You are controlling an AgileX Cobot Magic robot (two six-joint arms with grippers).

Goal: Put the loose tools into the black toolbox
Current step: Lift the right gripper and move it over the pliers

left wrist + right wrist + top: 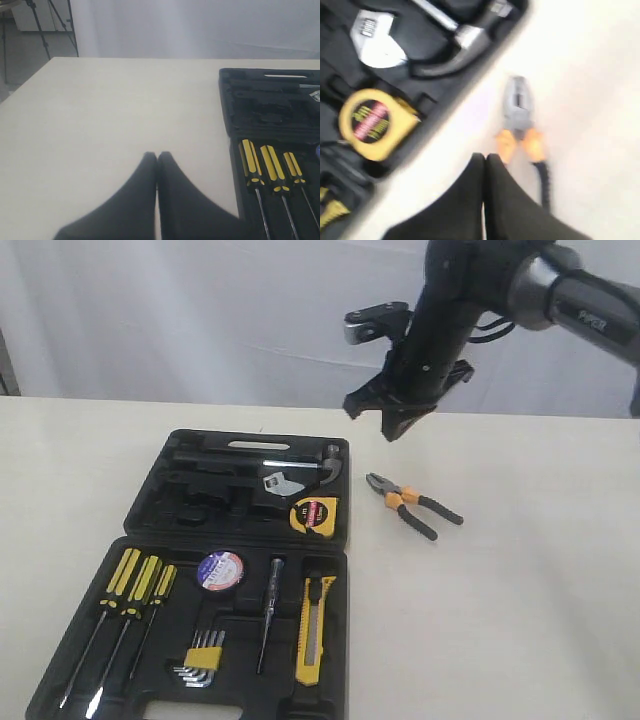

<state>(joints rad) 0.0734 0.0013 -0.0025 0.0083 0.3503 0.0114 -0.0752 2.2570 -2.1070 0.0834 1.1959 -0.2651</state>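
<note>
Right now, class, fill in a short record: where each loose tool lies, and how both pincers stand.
pliers with black-and-orange handles: on the pale table, right of the open black moulded-plastic toolbox
yellow round tape measure: toolbox, far half
yellow-black utility knife: near half
dark tape roll, white-blue label: near half
right pincer: shut, empty, raised near the pliers
left pincer: shut, empty

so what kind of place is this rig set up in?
Probably a robotics lab or recording room, not a working shop: a plain pale table, a white curtain behind it, and a tripod on the floor beyond the table.
</note>
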